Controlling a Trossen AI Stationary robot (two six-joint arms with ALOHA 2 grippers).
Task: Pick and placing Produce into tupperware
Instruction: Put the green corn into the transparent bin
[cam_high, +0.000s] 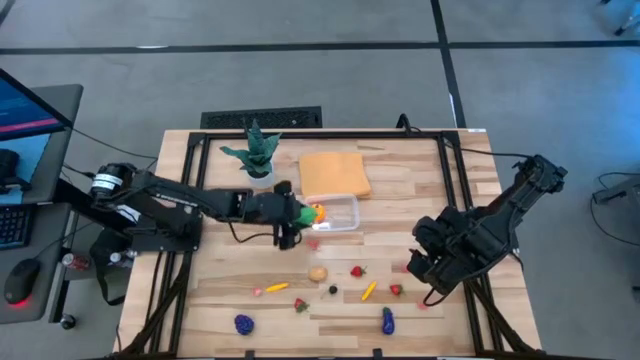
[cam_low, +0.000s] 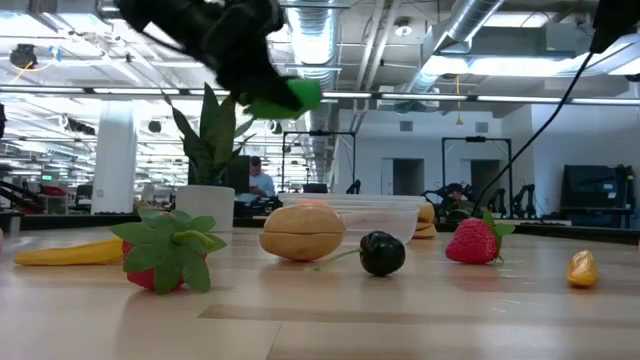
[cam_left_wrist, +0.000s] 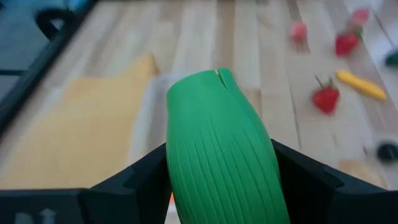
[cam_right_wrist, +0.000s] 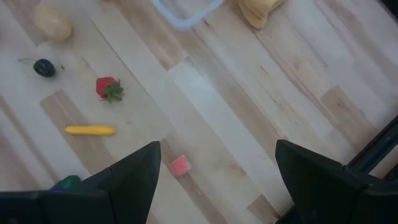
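In the high view, the left gripper is seen over the middle of the worktop, closed on a green ribbed piece of produce at the left end of the clear tupperware. An orange-yellow item lies inside that end of the container. A folded orange cloth lies just behind the tupperware, toward the far edge, and a potted plant stands beside the cloth. The right gripper is held above the right side of the worktop, well apart from the container, its fingers spread wide with nothing between them. The rest of the produce is scattered along the near edge: a tan potato-like piece, a red strawberry, a yellow piece, and two purple pieces near the front.

In the low view, the green piece is seen gripped high above the worktop. A tan piece, a black cherry-like piece and two strawberries rest on the wood in front of the container.

In the left wrist view, the green ribbed piece is clamped between the two dark fingers, above the tupperware.

In the right wrist view, the open fingers frame bare wood, a pink piece, a strawberry and a yellow piece; a corner of the tupperware shows farther off.
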